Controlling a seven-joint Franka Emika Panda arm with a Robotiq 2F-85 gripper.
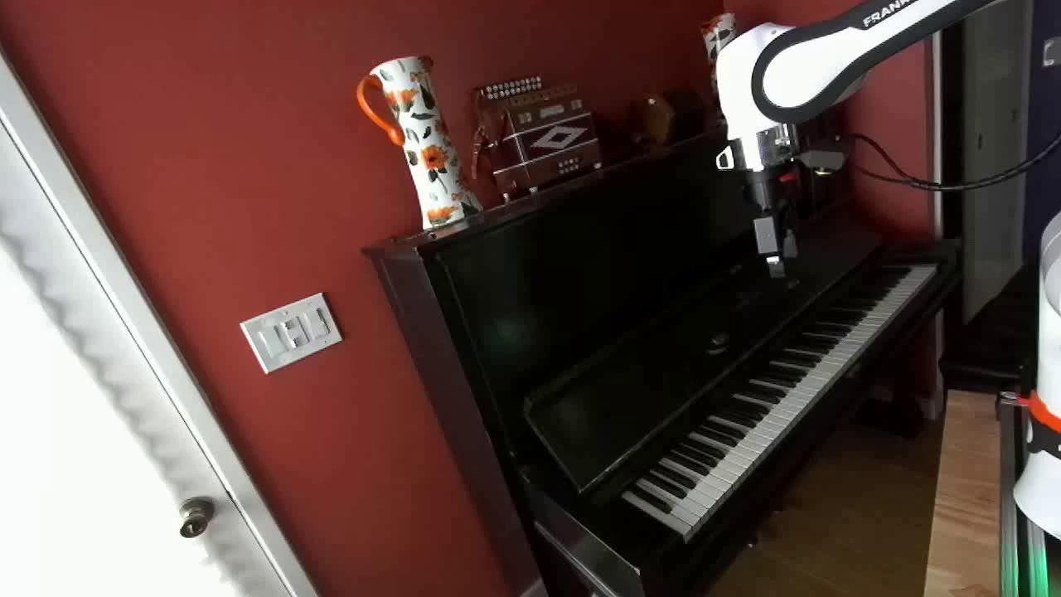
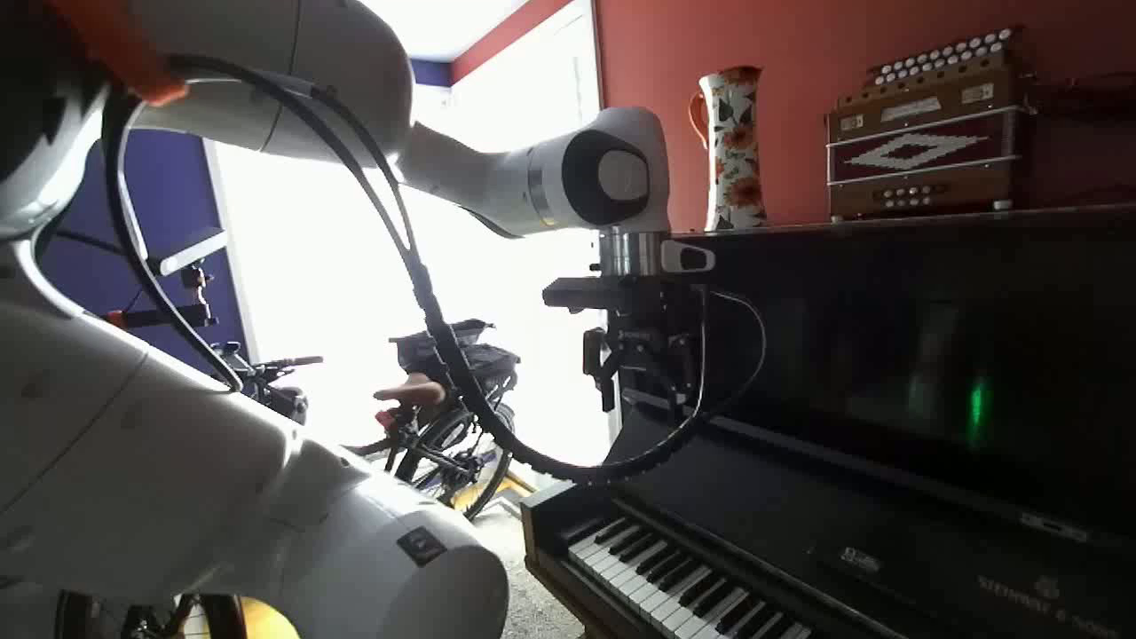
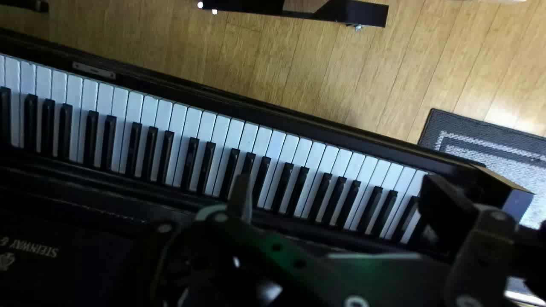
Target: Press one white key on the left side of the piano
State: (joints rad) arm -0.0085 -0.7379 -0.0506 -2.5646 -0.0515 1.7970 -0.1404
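Best to squeeze the wide, empty pincer [image 2: 643,408] narrow first, then gently push one white key [image 3: 381,170], left side of the piano [image 1: 564,290].

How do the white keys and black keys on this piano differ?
The white keys are wide and pale; the black keys are narrower and dark. The white keys run right out to the front, but the black keys stop short. The white keys form an unbroken row, while the black keys stand mostly in twos and threes. Both belong to the same piano.
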